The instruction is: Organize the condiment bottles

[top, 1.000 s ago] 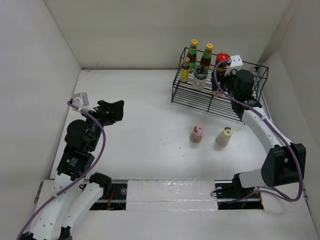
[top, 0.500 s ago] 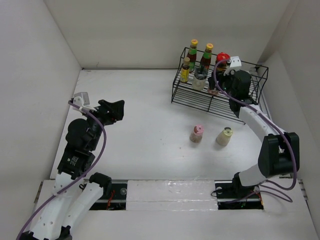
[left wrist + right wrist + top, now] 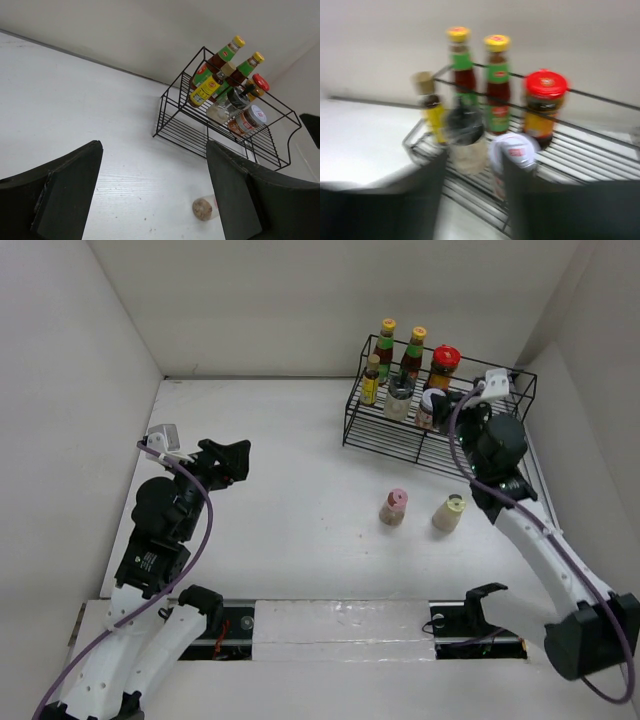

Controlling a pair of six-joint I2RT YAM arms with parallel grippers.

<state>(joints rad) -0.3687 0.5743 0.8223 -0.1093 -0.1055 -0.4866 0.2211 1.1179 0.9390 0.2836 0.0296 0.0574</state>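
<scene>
One white-lidded jar (image 3: 514,150) sits just beyond right claw (image 3: 474,165) (jaws apart).

I can read no lettering anywhere. Along the back edge of the black wire rack (image 3: 180,131), the tall green-and-red yellow-capped bottles (image 3: 225,52) carry labels, as does the small yellow bottle (image 3: 206,90) in front. The white-lidded jar (image 3: 515,150) bears a red mark. All are too small or blurred to read.
</scene>
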